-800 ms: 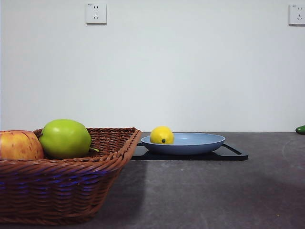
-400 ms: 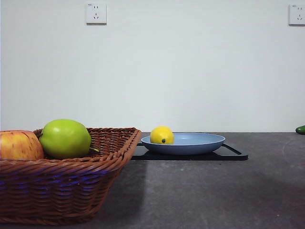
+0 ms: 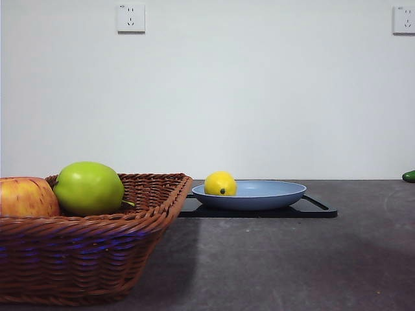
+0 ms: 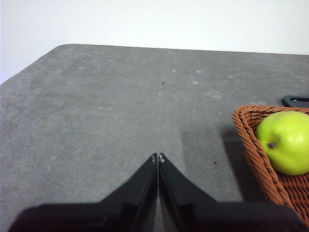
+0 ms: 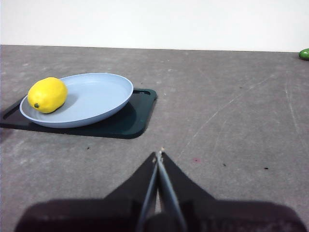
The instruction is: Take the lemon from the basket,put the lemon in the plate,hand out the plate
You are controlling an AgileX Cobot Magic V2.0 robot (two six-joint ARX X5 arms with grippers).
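The yellow lemon [image 3: 220, 183] [image 5: 47, 94] lies in the light blue plate [image 3: 266, 193] [image 5: 99, 96], near its left rim in the front view. The brown wicker basket [image 3: 97, 246] [image 4: 251, 140] stands at the near left. My right gripper [image 5: 159, 155] is shut and empty, hovering over bare table some way from the plate. Over the grey table beside the basket, my left gripper [image 4: 158, 158] is shut with nothing in it. Neither arm shows in the front view.
A green apple [image 3: 89, 188] [image 4: 285, 141] and a red-yellow apple [image 3: 26, 197] sit in the basket. A flat black tray [image 3: 311, 208] [image 5: 133, 116] lies under the plate. A green object [image 3: 408, 175] [image 5: 304, 53] lies at the far right table edge.
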